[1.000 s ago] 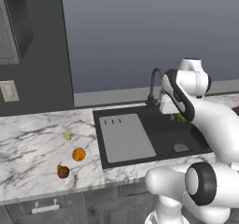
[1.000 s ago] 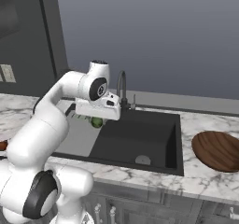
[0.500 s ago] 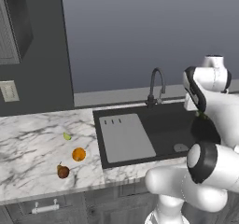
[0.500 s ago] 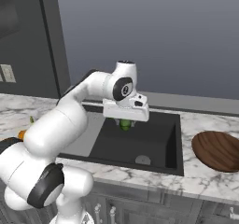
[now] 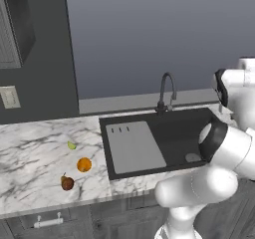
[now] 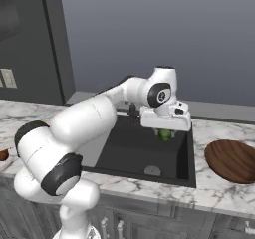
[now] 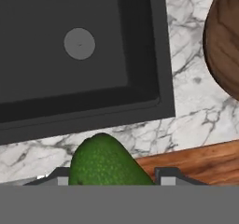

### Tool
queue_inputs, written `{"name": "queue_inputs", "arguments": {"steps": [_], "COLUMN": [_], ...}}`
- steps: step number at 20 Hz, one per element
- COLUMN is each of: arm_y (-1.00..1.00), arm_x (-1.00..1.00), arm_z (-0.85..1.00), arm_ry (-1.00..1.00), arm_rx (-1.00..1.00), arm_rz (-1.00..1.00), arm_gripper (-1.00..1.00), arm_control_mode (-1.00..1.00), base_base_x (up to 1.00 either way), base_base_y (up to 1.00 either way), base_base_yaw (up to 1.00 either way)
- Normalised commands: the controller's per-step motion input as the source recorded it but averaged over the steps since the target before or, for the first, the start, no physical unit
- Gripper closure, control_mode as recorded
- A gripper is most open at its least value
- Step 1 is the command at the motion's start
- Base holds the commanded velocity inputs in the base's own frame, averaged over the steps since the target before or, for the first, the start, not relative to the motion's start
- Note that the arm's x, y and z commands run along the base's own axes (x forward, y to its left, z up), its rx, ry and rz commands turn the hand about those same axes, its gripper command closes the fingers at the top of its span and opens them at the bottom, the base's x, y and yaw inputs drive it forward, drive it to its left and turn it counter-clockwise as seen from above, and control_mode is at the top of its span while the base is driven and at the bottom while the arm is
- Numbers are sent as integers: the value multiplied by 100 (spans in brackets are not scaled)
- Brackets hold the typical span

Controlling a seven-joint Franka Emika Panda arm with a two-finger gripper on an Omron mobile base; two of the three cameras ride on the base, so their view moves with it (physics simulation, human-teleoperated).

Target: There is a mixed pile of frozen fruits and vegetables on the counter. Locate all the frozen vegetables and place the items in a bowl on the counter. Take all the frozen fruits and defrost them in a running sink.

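Your end effector [image 6: 166,131] is clamped on the dark green avocado-looking veg [image 7: 106,162], hanging over the right end of the black sink [image 6: 144,153], with the brown bowl [image 6: 232,160] sitting on the counter [image 6: 209,193] just past the rim. I'd guess that thing is hard, light and kinda slick when frozen, so grip across the fat middle, not the tapered tip. The orange ball [image 5: 84,164], the brown stemmed fruit [image 5: 66,182] and the pale yellow-green bit [image 5: 71,145] sit on the marble left of the sink.
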Motion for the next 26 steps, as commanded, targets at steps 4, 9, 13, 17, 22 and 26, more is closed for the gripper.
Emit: {"name": "queue_inputs", "arguments": {"steps": [4,9,13,17,22,26], "arm_y": [-100,-95,-87,-73,-27,-22], "arm_x": [11,26,30,40,34,9], "arm_z": [0,-2,-19,-34,-23,-10], "arm_ry": [2,4,0,-3,-6,-6], "arm_rx": [0,0,2,8,5,1], "arm_rz": [-11,-11,-14,-9,0,0], "arm_gripper": [100,100,100,100,100,100], "arm_control_mode": [-100,-100,-100,-100,-100,-100], "base_base_x": [0,0,0,0,0,0], "base_base_y": [0,0,0,0,0,0], "base_base_yaw": [0,0,0,0,0,0]}}
